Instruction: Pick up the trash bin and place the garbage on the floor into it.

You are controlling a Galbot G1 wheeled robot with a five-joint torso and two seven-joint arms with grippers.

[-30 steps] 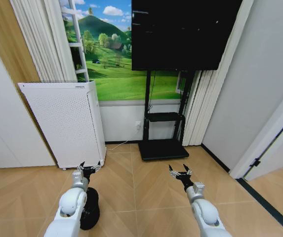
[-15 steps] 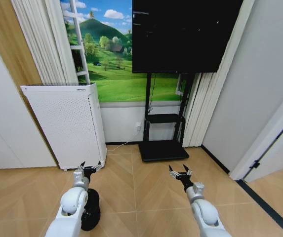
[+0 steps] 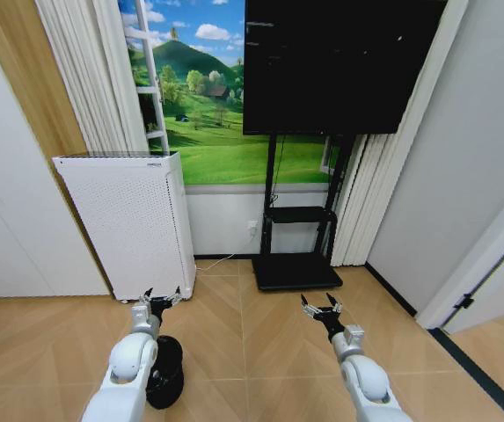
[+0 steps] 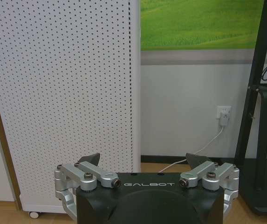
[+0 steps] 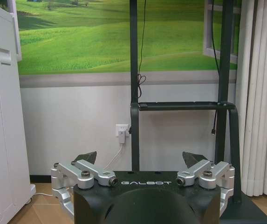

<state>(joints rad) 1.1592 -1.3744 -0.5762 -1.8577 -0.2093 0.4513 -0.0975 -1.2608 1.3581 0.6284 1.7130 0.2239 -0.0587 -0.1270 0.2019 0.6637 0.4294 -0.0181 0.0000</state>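
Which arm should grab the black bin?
Probably the left. The bin sits on the floor right under the left gripper, which is open. The right gripper, also open, hangs farther off to the side.

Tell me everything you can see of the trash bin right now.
The trash bin is a small, round, black container, glossy like plastic, standing upright on the wooden floor. It sits low in the head view, just in front of the white perforated appliance. The robot's left arm covers its left side, so the rim and inside cannot be made out. Nothing visibly touches it.
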